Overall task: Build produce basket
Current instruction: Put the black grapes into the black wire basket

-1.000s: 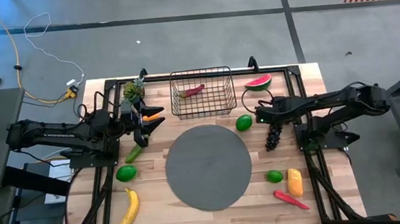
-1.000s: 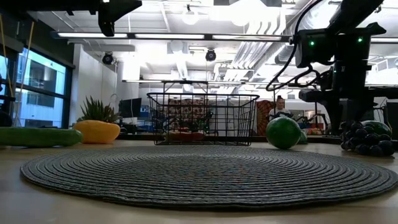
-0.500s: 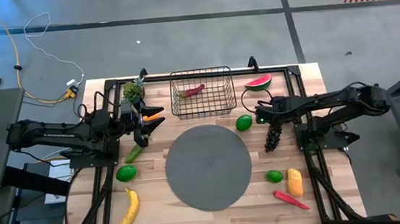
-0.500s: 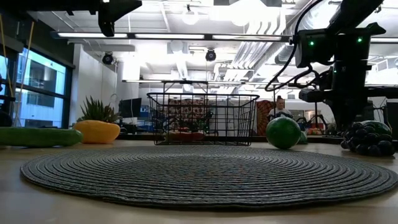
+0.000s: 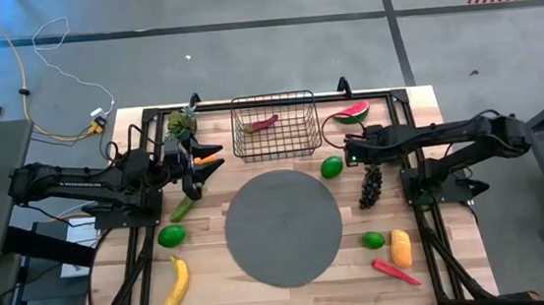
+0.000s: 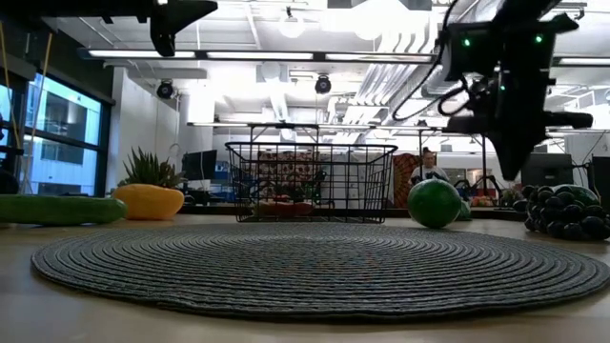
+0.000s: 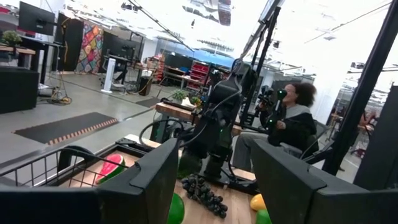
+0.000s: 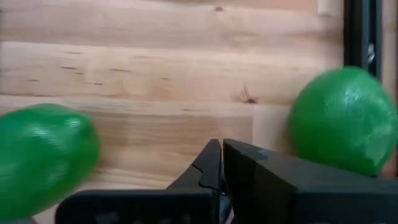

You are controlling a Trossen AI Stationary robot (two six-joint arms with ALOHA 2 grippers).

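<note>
- The right hand [image 5: 354, 153] is closed with nothing between its fingers; it hangs above the bench [image 5: 416, 110], the grapes [image 5: 369, 185] lying loose just below and beside it.
- The basket [image 5: 274, 125] stands well off to that hand's side, holding one red piece [image 5: 263, 125]; a lime [image 5: 332, 167] lies between hand and basket.
- The left hand [image 5: 192, 167] waits half-open and empty, near the cucumber [image 5: 180, 209].
- Risk: the closed hand may miss the grapes again, since a loose bunch slips from a narrow pinch.
- Risk: swinging low toward the basket could knock the lime or watermelon [image 5: 351, 113] away.
</note>
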